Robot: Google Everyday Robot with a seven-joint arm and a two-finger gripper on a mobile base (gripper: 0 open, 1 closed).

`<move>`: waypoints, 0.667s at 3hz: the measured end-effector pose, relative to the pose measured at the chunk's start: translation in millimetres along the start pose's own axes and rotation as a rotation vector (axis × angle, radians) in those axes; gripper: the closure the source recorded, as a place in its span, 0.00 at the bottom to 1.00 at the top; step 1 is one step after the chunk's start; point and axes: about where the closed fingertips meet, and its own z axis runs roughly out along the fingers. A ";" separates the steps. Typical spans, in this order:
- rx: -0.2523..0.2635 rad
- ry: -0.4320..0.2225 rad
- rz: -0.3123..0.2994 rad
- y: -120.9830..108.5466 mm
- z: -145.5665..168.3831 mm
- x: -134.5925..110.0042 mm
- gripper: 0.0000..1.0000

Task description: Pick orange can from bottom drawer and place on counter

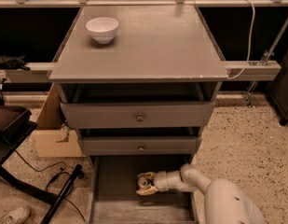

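The orange can stands upright on the floor of the open bottom drawer, near its middle; only its silver top and a bit of its side show. My gripper reaches in from the right, low in the drawer, with one pale finger on the far side of the can and one on the near side, closing on it. The can rests on the drawer floor. The counter is the grey top of the cabinet above.
A white bowl sits at the counter's back left. Two knobbed drawers are partly pulled out and overhang the bottom drawer. A cardboard box, cables and a chair base lie on the floor to the left.
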 end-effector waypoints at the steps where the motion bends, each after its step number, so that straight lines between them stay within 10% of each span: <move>1: 0.000 0.000 0.000 0.0 0.0 0.0 0.65; 2: -0.003 0.003 0.006 8.7 -10.9 -11.5 0.88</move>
